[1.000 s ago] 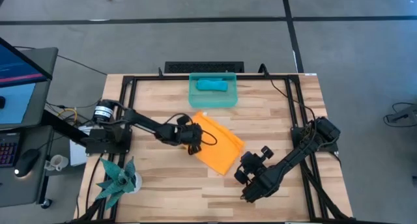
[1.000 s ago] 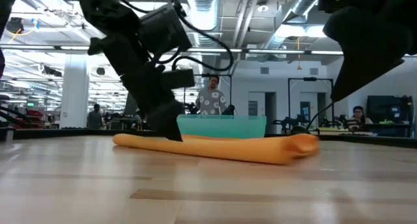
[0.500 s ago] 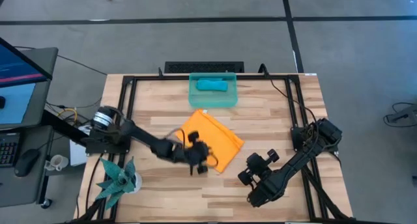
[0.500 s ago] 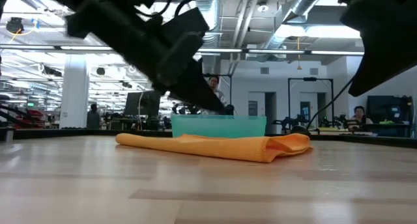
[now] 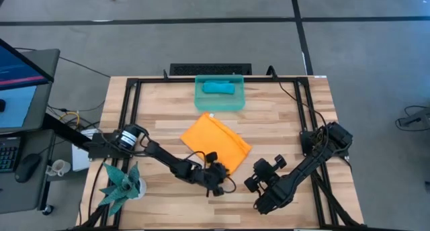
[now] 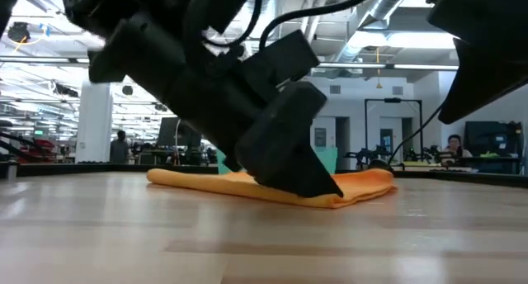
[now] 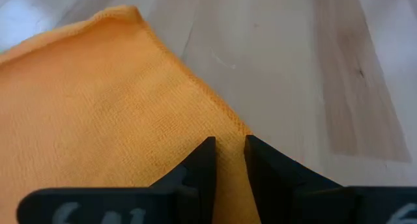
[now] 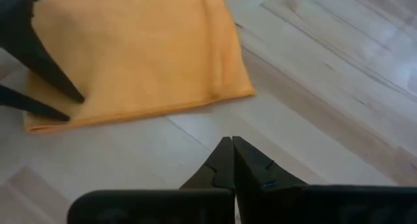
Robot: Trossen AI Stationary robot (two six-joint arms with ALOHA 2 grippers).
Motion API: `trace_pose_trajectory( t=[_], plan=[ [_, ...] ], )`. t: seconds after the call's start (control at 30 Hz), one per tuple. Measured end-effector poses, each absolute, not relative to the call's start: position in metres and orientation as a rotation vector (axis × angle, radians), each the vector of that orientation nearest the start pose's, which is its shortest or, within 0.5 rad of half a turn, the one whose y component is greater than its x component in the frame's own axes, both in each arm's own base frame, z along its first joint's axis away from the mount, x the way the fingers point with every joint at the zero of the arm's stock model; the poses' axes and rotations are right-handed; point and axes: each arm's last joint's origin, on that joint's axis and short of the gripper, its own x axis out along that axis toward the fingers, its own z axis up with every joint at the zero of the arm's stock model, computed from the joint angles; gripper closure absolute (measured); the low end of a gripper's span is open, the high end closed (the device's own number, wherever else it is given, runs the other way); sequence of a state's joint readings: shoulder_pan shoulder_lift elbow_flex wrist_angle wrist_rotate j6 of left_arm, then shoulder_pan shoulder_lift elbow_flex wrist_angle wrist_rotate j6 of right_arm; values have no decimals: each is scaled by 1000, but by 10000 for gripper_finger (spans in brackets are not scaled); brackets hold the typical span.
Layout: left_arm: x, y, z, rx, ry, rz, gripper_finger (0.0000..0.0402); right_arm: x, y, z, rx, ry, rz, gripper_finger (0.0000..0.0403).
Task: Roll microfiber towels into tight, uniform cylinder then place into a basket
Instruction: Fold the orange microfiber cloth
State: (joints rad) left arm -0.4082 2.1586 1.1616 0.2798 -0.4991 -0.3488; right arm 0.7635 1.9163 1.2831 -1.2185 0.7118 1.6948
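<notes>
The orange microfiber towel (image 5: 216, 140) lies folded and flat on the table. A teal towel (image 5: 219, 88) sits rolled up inside the teal-green basket (image 5: 201, 100) at the far edge. My left gripper (image 7: 229, 149) is open by a narrow gap at the orange towel's near corner; it also shows in the high view (image 5: 222, 172) and the right wrist view (image 8: 68, 107). My right gripper (image 8: 229, 142) is shut and hangs over bare wood just right of that towel, touching nothing. My left gripper meets the orange towel at its near corner, on the near right edge (image 7: 244, 129). One fingertip (image 8: 77, 97) rests on top of the cloth and the other (image 8: 60, 114) at its border. The fingers slant down from the near left. The towel stays flat on the table.
A teal spiky plant figure (image 5: 121, 184) stands at the near left corner. Black frame rails (image 5: 127, 117) run along the table's sides. Bare wood (image 5: 282, 117) lies between towel, basket and right rail. People and desks show beyond the table in the low view.
My left gripper has swept from the orange towel's left part toward the table's near edge and right, down to the towel's near corner, tipping flatter. Its finger gap looks unchanged. In the low view the towel's right end lies flatter than before.
</notes>
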Motion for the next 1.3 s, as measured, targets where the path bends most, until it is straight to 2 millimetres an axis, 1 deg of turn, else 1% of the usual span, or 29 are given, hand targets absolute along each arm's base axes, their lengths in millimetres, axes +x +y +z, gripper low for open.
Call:
trace_pose_trajectory(
  t=[0.13, 0.37, 0.53, 0.77, 0.93, 1.07, 1.2, 1.3],
  plan=[
    [386, -164, 89, 31, 681, 155, 327, 243, 206, 169, 203, 864, -928, 379],
    [368, -187, 92, 199, 813, 42, 327, 251, 199, 168, 237, 856, -950, 383],
    [355, -205, 103, 326, 971, 11, 327, 256, 193, 168, 247, 855, -966, 384],
    [334, -228, 117, 488, 1152, -34, 327, 264, 189, 167, 237, 864, -939, 379],
    [314, -234, 118, 540, 1260, -12, 327, 271, 185, 168, 238, 830, -933, 379],
    [299, -238, 120, 554, 1309, 48, 327, 274, 181, 168, 243, 816, -943, 379],
    [284, -243, 130, 537, 1314, 85, 327, 277, 178, 168, 249, 815, -956, 379],
    [274, -247, 142, 498, 1321, 73, 327, 280, 175, 168, 237, 824, -951, 380]
  ],
)
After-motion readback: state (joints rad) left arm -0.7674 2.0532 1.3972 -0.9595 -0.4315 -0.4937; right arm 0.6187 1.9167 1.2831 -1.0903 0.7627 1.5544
